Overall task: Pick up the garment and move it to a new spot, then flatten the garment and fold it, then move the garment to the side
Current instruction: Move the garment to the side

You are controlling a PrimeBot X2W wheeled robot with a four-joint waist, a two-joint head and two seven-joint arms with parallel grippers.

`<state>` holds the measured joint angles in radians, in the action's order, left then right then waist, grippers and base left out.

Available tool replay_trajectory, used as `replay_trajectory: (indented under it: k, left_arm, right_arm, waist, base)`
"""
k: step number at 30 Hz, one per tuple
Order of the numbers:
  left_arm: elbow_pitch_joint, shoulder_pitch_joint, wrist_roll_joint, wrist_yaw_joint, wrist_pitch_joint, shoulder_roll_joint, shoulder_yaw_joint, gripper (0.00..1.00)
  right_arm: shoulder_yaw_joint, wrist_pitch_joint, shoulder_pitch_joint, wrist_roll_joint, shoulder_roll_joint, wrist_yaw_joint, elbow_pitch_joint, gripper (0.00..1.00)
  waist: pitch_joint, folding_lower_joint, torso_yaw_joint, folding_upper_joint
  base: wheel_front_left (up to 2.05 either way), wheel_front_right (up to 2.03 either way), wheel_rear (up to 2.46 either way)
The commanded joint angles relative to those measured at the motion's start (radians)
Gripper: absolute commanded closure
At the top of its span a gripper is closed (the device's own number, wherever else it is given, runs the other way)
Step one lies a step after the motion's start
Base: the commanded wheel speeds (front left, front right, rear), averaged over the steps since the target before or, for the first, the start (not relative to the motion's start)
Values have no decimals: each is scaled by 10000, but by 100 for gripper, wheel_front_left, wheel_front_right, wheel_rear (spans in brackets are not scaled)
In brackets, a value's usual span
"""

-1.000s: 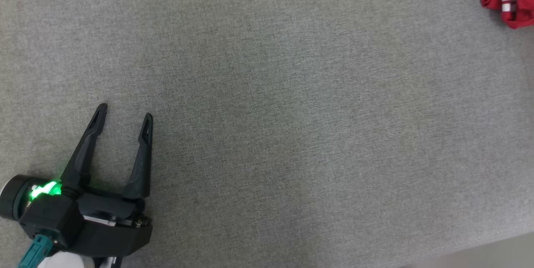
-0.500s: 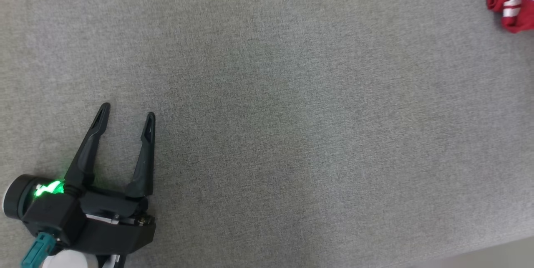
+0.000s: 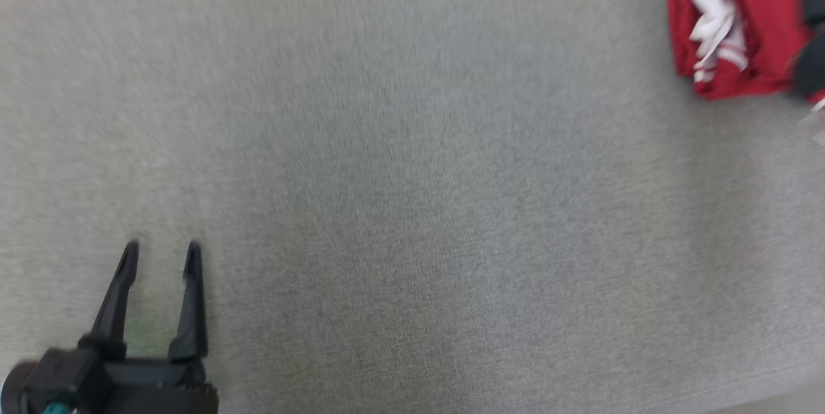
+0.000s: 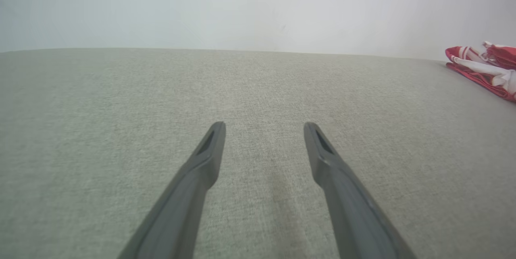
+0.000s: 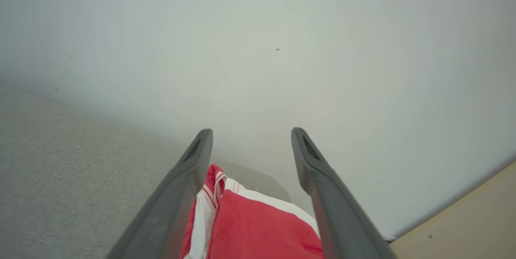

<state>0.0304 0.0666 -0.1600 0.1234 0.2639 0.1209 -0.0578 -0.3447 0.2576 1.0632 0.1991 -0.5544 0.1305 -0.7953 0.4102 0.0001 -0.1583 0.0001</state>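
The garment (image 3: 760, 14) is red with white stripes and lies folded at the far right corner of the grey fabric surface (image 3: 412, 182). In the left wrist view the garment (image 4: 479, 69) sits far off to the right. My left gripper (image 3: 162, 251) is open and empty near the front left, low over the bare surface, and its fingers stand wide apart in its own view (image 4: 264, 128). My right gripper (image 5: 252, 133) is open just above the garment (image 5: 258, 230), with the red cloth below and between its fingers and nothing held.
A pale wall (image 5: 258, 49) rises right behind the surface's far edge. Beige floor (image 5: 475, 218) shows past the corner beside the garment. The surface's front edge (image 3: 773, 401) runs at the lower right. A dark blurred shape (image 3: 811, 69) overlaps the garment at the right border.
The whole head picture has shifted and blurred, so the camera has moved; more of the garment now shows. The left gripper stays open.
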Motion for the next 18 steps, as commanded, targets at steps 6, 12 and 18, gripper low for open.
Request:
replay_trajectory:
  k: [6,12,18]
  left_arm:
    - [-249,-859,-16,-27,-3,-253,-488,0]
    - [-486,-1347,12,-6,-3,-428,-634,0]
    - [-755,-1690,41,23,-3,-533,-659,0]
  right_arm:
    - [541,70,-2083,236,924,-5,1678,0]
    - [1126,74,-4138,273,1678,-5,3001,0]
    - [1489,62,-6191,274,2317,-5,4194,0]
  waist:
    - [-2128,-1,243,-1]
    - [-2957,-1,578,-1]
    - [-3546,-1,967,-1]
  base:
    - [0,0,0]
    - [0,0,0]
    - [0,0,0]
